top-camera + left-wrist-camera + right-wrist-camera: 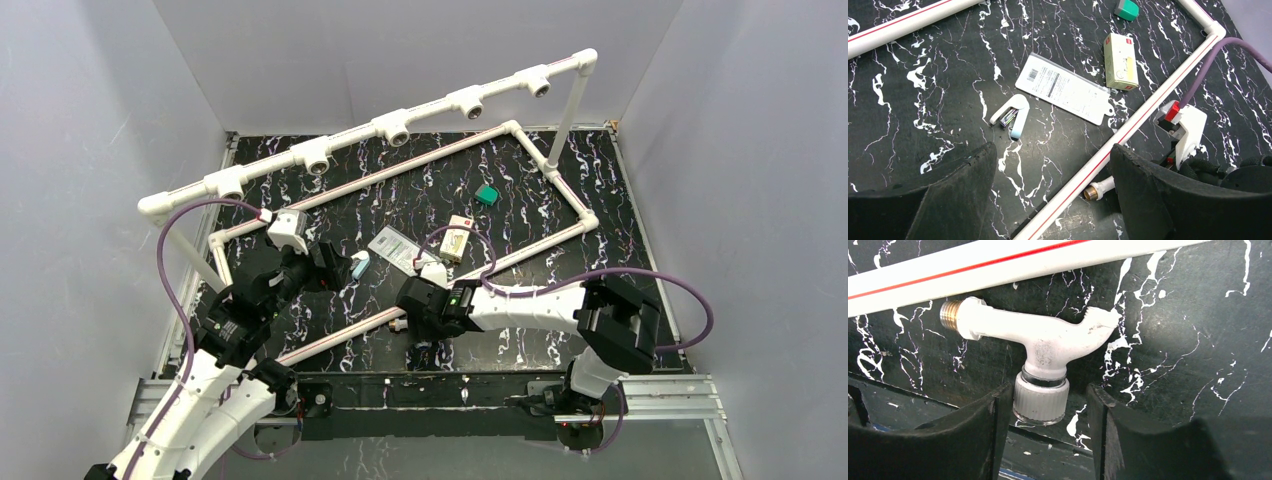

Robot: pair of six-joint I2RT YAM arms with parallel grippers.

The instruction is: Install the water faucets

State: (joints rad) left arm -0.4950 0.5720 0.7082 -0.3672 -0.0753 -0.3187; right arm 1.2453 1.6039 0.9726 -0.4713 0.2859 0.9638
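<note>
Black marbled tabletop (pixel 520 195) is shared by the left gripper (pixel 1050 165), held wide with nothing in it, and the water faucet (pixel 1048 347), seen lying flat just near-side of the white pipe (pixel 998 262), its knob straddled by the right gripper (pixel 1050 397), jaws half-narrowed, not quite clamped.

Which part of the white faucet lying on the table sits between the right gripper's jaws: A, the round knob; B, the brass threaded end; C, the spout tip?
A: in the right wrist view the round knob of the faucet sits between the jaws of the right gripper, with the brass threaded end and the spout tip off to either side.
</note>
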